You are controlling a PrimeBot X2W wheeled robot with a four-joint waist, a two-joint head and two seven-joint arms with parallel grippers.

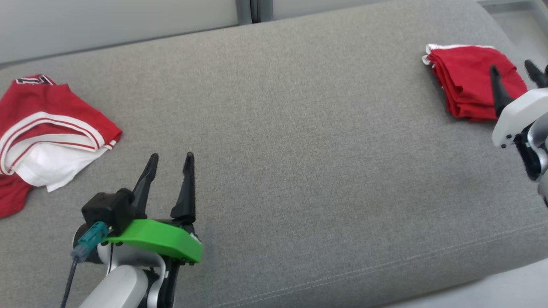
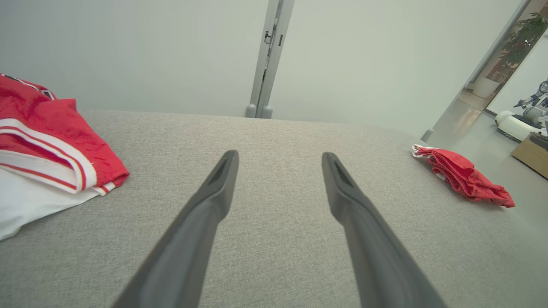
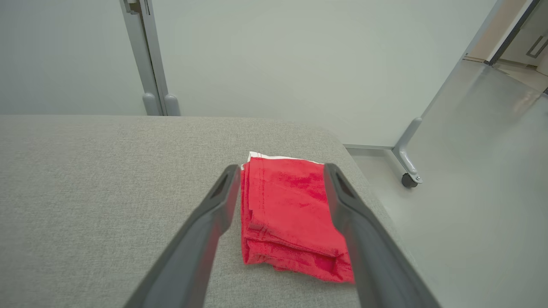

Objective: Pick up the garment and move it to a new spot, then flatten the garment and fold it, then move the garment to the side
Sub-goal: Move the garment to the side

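Note:
A red garment (image 1: 466, 85) with a white edge lies folded into a small stack at the far right of the grey cushion (image 1: 299, 149). My right gripper (image 1: 511, 68) hovers open just over its near side; in the right wrist view the fingers (image 3: 281, 167) straddle the folded garment (image 3: 287, 209) without touching it. A crumpled red and white garment (image 1: 47, 132) lies in a heap at the left. My left gripper (image 1: 170, 160) is open and holds nothing, to the right of that heap. The left wrist view shows the left gripper (image 2: 279, 155), the heap (image 2: 43, 141) and the folded garment (image 2: 462, 175).
The cushion's right edge drops to a pale floor (image 3: 471, 214) just beyond the folded stack. A light partition wall with a grey post (image 2: 267, 55) runs behind the cushion, and its foot rests on a caster (image 3: 409, 180). A cardboard box (image 2: 533, 154) stands far off.

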